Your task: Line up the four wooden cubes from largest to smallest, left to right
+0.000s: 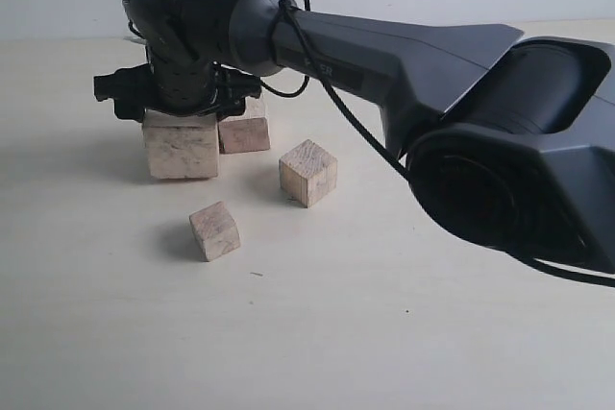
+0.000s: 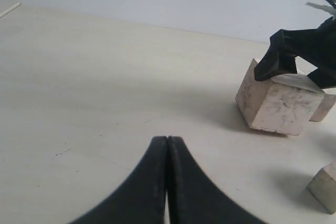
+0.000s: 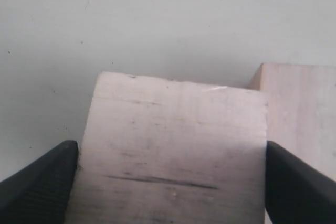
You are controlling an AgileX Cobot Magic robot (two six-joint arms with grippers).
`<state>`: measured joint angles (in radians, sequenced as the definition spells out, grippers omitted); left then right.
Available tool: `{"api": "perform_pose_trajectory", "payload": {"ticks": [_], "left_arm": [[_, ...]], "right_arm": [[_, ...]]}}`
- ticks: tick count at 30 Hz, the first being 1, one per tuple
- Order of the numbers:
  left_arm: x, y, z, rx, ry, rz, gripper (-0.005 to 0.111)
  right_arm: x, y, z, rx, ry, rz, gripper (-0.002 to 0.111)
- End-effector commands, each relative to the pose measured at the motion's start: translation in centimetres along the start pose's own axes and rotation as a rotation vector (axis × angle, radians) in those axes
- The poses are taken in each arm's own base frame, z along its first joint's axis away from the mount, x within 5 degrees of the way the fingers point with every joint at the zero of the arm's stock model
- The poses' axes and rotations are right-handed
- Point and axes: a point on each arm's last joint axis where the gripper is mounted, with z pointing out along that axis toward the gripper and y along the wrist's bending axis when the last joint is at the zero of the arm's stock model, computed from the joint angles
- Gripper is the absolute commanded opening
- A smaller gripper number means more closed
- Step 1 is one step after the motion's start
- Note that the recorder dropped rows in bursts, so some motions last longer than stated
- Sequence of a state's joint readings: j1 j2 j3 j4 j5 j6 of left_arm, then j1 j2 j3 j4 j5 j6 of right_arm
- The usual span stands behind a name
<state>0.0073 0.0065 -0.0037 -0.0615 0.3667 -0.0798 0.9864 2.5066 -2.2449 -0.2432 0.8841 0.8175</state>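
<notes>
The four wooden cubes lie on a pale table (image 1: pixel 384 333). The largest cube (image 1: pixel 181 151) (image 2: pixel 275 106) stands at the far left, a thin slit line on its top face (image 3: pixel 173 150). My right gripper (image 1: pixel 181 108) (image 3: pixel 172 156) comes down over it, one finger against each side, shut on it. It is not lifted. A second cube (image 1: pixel 245 132) (image 3: pixel 299 114) stands just behind and to its right. A mid-sized cube (image 1: pixel 308 172) lies further right, the smallest cube (image 1: pixel 214 230) in front. My left gripper (image 2: pixel 168 140) is shut and holds nothing, well apart from the cubes.
The right arm's dark body (image 1: pixel 500 141) fills the right side of the exterior view and reaches across to the left. One black finger (image 2: pixel 273 64) of the right gripper shows in the left wrist view. A cube corner (image 2: pixel 323 187) shows at that view's edge.
</notes>
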Motion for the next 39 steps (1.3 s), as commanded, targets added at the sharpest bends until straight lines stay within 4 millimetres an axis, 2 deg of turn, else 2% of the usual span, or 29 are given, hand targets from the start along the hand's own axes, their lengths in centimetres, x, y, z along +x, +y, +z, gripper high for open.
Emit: {"api": "perform_pose_trajectory", "payload": {"ticks": [1, 17, 26, 32, 35, 39], "left_arm": [[0.0, 0.0, 0.0, 0.001, -0.009, -0.002, 0.000], [0.0, 0.0, 0.0, 0.001, -0.009, -0.002, 0.000], [0.0, 0.0, 0.0, 0.001, -0.009, -0.002, 0.000], [0.0, 0.0, 0.0, 0.001, -0.009, -0.002, 0.000], [0.0, 0.0, 0.0, 0.001, -0.009, -0.002, 0.000], [0.0, 0.0, 0.0, 0.001, -0.009, -0.002, 0.000]], "right_arm": [[-0.6, 0.4, -0.9, -0.030, -0.029, 0.046, 0.000], [-0.7, 0.5, -0.9, -0.039, -0.039, 0.049, 0.002], [-1.1, 0.9, -0.9, -0.086, -0.081, 0.051, 0.022], [-1.2, 0.4, -0.9, -0.031, -0.098, 0.007, 0.035], [-1.4, 0.1, -0.9, -0.007, -0.114, -0.014, 0.045], [-1.4, 0.1, -0.9, -0.008, -0.117, -0.016, 0.062]]}}
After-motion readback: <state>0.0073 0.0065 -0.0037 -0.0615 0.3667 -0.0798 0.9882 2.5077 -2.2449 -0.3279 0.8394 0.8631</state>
